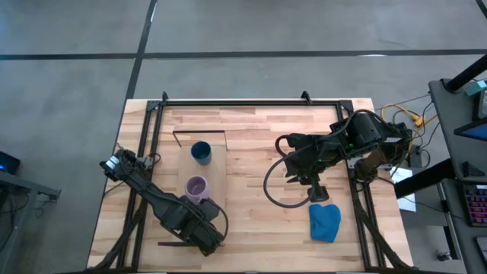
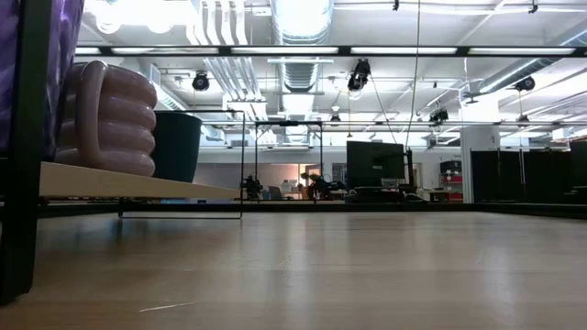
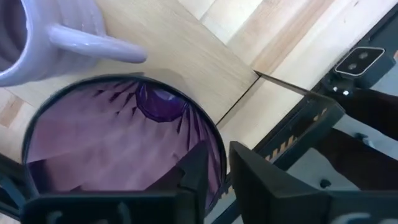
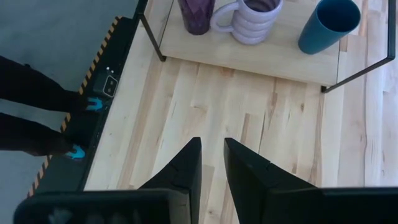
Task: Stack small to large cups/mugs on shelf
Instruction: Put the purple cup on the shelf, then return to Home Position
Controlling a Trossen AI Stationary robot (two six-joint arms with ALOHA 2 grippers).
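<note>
The last placement looks to be in hand: the left end effector (image 3: 214,180) sits over the near end of the shelf (image 1: 217,171), its fingers starting to open around the rim of the dark purple tumbler (image 3: 124,146), one finger inside the wall and one outside. The tumbler seems to stand on the shelf plank right beside the pale lilac mug (image 1: 197,186), whose handle nearly touches it in the left wrist view. Further along the plank, apart from the mug, stands the small dark blue cup (image 1: 201,152), so the row runs small, middle, large. My judgement is that the next move calls for letting go of the rim and lifting straight up, without nudging the mug's handle. The right end effector (image 4: 212,165) waits over bare tabletop (image 1: 259,228), its fingers slightly parted and holding nothing. Counted: three vessels, one shelf, one bright blue cloth (image 1: 325,221) lying near the right arm, two arms.
</note>
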